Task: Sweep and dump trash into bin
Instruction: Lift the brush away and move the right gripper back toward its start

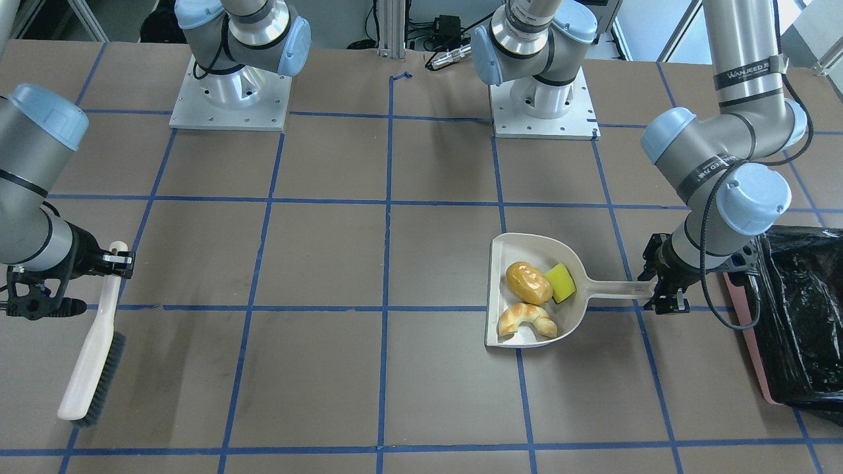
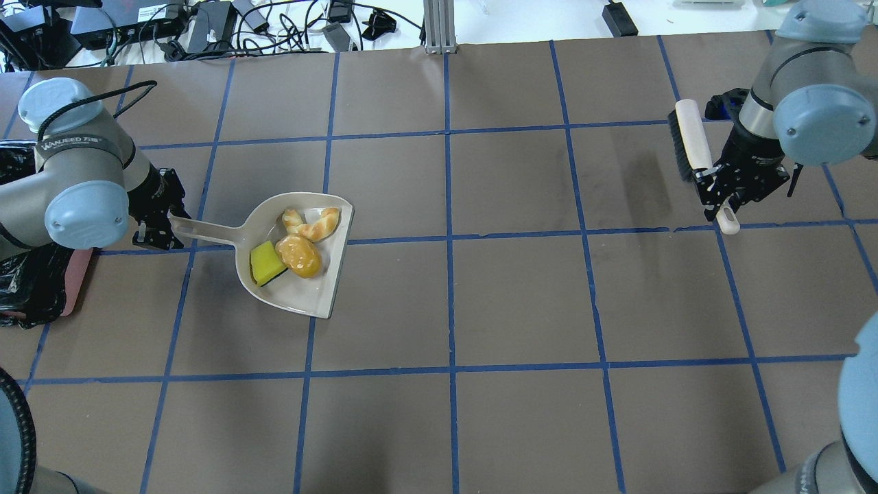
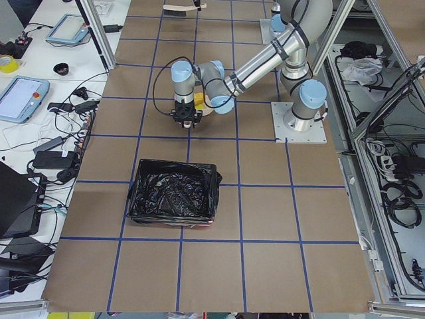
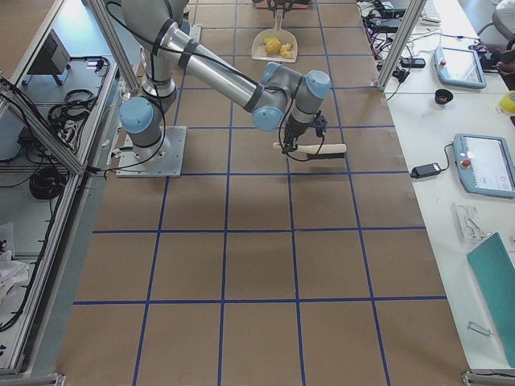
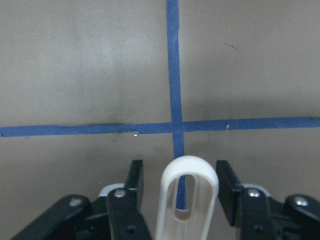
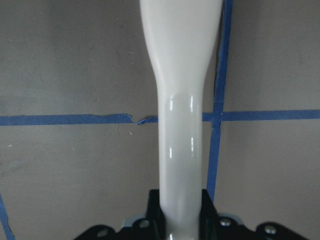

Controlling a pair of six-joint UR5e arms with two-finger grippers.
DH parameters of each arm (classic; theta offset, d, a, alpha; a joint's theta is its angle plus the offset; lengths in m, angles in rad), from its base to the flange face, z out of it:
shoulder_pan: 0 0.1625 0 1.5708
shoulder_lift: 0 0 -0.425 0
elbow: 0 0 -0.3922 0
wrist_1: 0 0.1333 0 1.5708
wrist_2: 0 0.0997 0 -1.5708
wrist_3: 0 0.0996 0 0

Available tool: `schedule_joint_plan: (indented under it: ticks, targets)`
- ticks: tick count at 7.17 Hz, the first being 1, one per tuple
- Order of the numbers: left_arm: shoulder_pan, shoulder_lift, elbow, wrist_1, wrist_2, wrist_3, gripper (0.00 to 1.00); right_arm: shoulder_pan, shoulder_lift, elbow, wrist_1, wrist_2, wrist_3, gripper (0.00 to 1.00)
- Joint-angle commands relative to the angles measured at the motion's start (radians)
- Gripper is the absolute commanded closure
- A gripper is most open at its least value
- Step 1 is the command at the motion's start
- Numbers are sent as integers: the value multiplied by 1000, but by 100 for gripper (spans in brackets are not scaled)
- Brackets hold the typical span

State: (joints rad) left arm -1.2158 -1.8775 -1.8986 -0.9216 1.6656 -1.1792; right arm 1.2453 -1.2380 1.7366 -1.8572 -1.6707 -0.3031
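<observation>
A: Starting at the left, what stood there?

B: One bin point(image 2: 74, 274), pink with a black bag liner, at the left end of the table point(image 2: 521, 295). Just beside it hung the left end effector point(image 2: 166, 223), over the tip of the dustpan's handle point(image 2: 206, 231).

A: Was it grasping the handle?

B: It looked released. In the wrist view the jaws stood on either side of the handle's loop. A strip of table showed between one jaw and the plastic.

A: And the trash?

B: All of it lay inside the one dustpan point(image 2: 296, 293), which sat flat on the table with its handle toward the bin. I counted three pieces. One yellow sponge piece point(image 2: 266, 263) was nearest the handle, one glossy roll point(image 2: 300, 256) touched it, and one croissant point(image 2: 312, 223) lay near the open lip.

A: So which step was that?

B: By my reading, the sweeping was done and the dump was not yet begun. The next move called for the jaws to clench on the handle. After that came a level lift so nothing rolled out over the lip, a short carry left over the bin, and a tilt lip-down.

A: And at the right?

B: One brush point(image 2: 693, 144), well apart from the pan, with the right end effector point(image 2: 717, 192) clenched on its handle. I could not tell whether the bristles touched the table. That made two arms with one tool each.
</observation>
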Motion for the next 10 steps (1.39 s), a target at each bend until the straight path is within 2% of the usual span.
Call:
schedule_joint_plan:
  ticks: [1,2,3,4,5,7,9,10]
  targets:
    - [-5,1,1,0,13,1,38,-3,3,23,-8,-9,1,100]
    - [-22,9,1,1,14,-2,38,-3,6,40,-57,-15,-5,100]
    - [-37,0,0,0,16,-5,48,-3,6,58,-69,-14,-5,100]
    - [-39,0,0,1,22,-13,83,-3,6,67,-95,-20,-11,100]
    - [-39,0,0,0,20,-2,100,-3,6,67,-108,-56,-14,100]
    - [-37,-8,12,1,37,18,100,-3,11,67,-138,-60,-37,100]
    - [-36,-11,65,-19,29,67,100,-3,46,60,-142,-50,-33,100]
    - [-30,-12,88,-76,-4,69,100,-3,45,61,-143,-52,-34,100]
